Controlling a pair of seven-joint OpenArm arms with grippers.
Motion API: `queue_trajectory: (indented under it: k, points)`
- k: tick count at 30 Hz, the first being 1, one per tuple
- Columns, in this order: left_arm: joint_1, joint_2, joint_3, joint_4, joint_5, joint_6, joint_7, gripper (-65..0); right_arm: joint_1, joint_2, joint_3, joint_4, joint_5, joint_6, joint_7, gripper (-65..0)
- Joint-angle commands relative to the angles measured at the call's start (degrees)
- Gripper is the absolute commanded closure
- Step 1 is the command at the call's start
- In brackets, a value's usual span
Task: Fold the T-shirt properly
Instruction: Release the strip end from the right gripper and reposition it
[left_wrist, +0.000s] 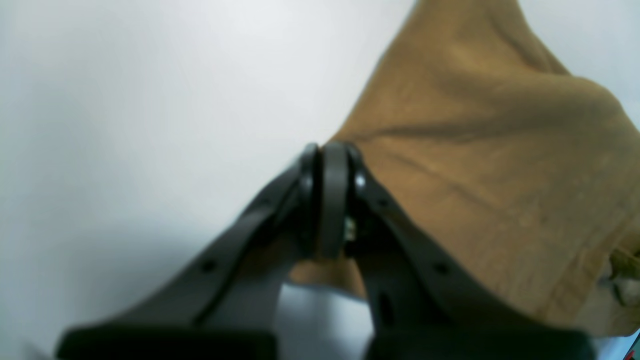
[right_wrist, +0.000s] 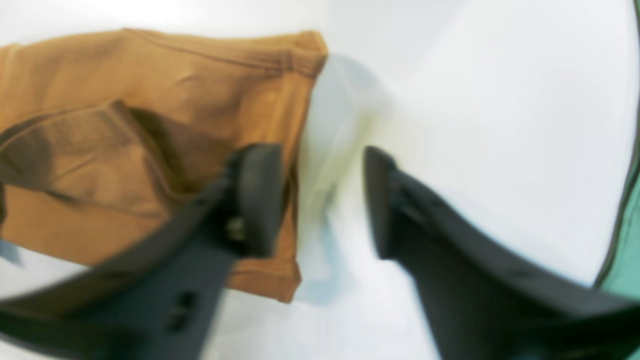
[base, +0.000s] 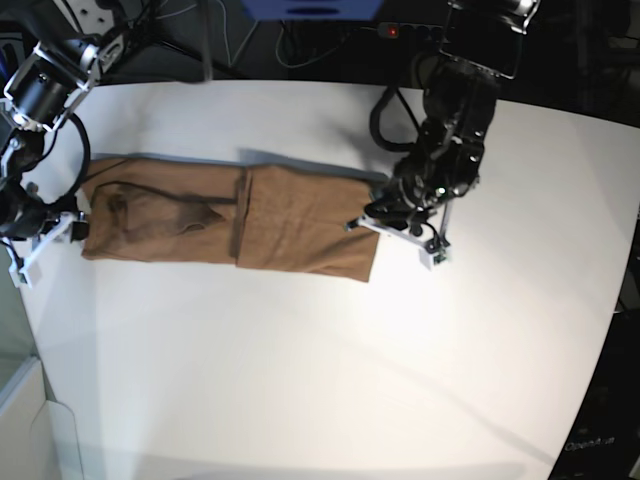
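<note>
Base view, T-shirt (base: 230, 215) flat on table (base: 300, 380)

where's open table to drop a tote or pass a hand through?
The widest bare table lies in front of the T-shirt, down to the near edge; there is also a bare strip behind it. It is crowded at both shirt ends: left gripper and right gripper.

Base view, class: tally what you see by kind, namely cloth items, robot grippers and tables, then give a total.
T-shirt: 1
Grippers: 2, left gripper and right gripper
White table: 1
Total: 4
</note>
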Motion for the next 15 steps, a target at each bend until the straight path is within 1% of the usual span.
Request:
queue_trajectory:
  k: [1, 2, 3, 4, 5, 11, 15]
  points:
    - [2.96, -1.04, 0.04, -2.24, 2.73, 4.32, 7.15, -2.4, 1.26, 1.11, 0.21, 0.13, 0.69, 0.14, -0.33, -42.2]
    - [2.96, -1.04, 0.04, -2.24, 2.73, 4.32, 7.15, -2.4, 1.35, 1.03, 0.30, -0.13, 0.69, 0.14, -0.68, -48.5]
    - [2.96, -1.04, 0.04, -2.24, 2.73, 4.32, 7.15, -2.4, 1.35, 0.76, 0.39, -0.31, 0.78, 0.14, -0.77, -53.2]
    - [2.96, -1.04, 0.04, -2.24, 2.73, 4.32, 7.15, -2.4, 1.35, 0.15, 0.47, -0.31, 0.78, 0.14, -0.59, -56.7]
    - [2.96, -1.04, 0.04, -2.24, 2.73, 4.32, 7.15, -2.4, 1.17, -0.12, 0.47, -0.31, 0.78, 0.14, -0.33, -58.9]
    - [2.96, -1.04, 0.04, -2.24, 2.73, 4.32, 7.15, -2.4, 0.91, -0.56, 0.47, -0.48, 0.78, 0.14, 1.25, -59.3]
    - [2.96, -1.04, -0.14, -2.24, 2.73, 4.32, 7.15, -2.4, 0.82, -1.70, 0.47, -0.48, 0.78, 0.14, 1.25, -59.2]
